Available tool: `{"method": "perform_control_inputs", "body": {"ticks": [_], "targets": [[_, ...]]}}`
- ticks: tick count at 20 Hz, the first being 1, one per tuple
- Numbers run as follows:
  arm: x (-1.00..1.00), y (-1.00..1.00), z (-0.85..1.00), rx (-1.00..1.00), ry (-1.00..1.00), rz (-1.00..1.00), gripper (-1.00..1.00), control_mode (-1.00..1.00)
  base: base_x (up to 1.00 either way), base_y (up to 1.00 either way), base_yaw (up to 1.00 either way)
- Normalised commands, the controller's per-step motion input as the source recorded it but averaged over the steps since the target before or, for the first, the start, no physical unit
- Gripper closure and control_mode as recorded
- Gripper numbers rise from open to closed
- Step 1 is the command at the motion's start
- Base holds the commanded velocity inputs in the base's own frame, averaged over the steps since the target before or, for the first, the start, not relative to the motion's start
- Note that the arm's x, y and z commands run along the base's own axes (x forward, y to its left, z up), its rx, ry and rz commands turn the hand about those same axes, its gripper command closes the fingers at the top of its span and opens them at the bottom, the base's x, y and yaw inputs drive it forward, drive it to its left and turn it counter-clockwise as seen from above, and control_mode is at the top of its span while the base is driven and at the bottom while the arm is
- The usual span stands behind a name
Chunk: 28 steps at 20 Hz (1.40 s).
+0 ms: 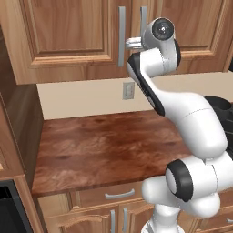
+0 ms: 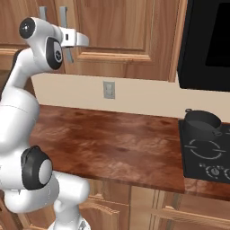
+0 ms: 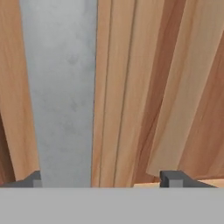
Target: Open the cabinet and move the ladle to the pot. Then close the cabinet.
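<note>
Both doors of the brown wall cabinet (image 1: 68, 32) (image 2: 117, 27) are shut, with two grey bar handles (image 1: 121, 36) at the centre seam. My gripper (image 1: 130, 43) (image 3: 105, 179) is raised to the doors and stands open. In the hand view a grey handle (image 3: 59, 96) runs upright close in front of the door's wood (image 3: 131, 87), between the two fingertips and nearer the left one (image 3: 35, 179). The dark pot (image 2: 202, 123) (image 1: 223, 105) sits on the stove at the right, partly behind my arm in the left base view. The ladle is hidden.
A wooden counter (image 1: 104, 145) (image 2: 112, 143) stretches below the cabinet, with a wall outlet (image 1: 128, 90) (image 2: 108, 90) above it. A black stove (image 2: 206, 155) stands at the right under a black microwave (image 2: 211, 40). Low drawers (image 1: 119, 195) sit beneath the counter.
</note>
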Motion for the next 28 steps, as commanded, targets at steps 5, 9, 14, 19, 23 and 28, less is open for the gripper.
{"method": "perform_control_inputs", "body": {"ticks": [5,9,14,19,23,28], "targets": [[0.01,-0.49,0.0,0.02,0.03,-0.05,1.0,-1.0,0.0,0.0,0.0],[-0.18,-0.75,0.0,0.01,0.0,-0.05,1.0,-1.0,0.0,0.0,0.0],[-0.54,-0.94,0.0,0.02,0.0,-0.07,1.0,-1.0,0.0,0.0,0.0],[-0.83,-1.0,0.0,0.03,0.0,-0.08,1.0,-1.0,0.0,0.0,0.0],[-1.0,-1.0,0.01,0.05,0.0,-0.08,1.0,-1.0,0.0,0.0,0.0],[-1.0,-1.0,0.0,0.06,0.0,-0.07,1.0,-1.0,0.0,0.0,0.0]]}}
